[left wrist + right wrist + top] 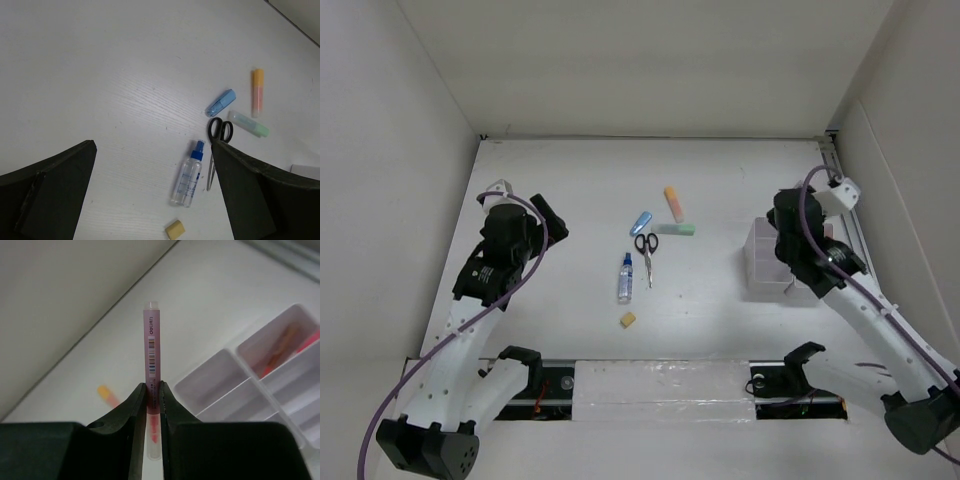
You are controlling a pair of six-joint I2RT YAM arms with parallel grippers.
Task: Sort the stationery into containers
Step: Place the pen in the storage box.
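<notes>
Your right fingers [135,407] are clenched on a thin pink-red plastic pen [151,340], upright at the centre of the right wrist frame. The top view hides that grip under the arm. To the pen's right sit the translucent white square plastic bins [210,382], and the upper-right one holds orange-red pens [282,342]. Your left fingers [55,185] stand released, spread wide above the white desk [100,75]. Toward the right of the left wrist frame lie the blue-capped clear glue bottle [189,176], black-handled scissors [219,131], blue marker [221,102], green marker [249,123], orange marker [257,91] and small yellow eraser [175,229].
</notes>
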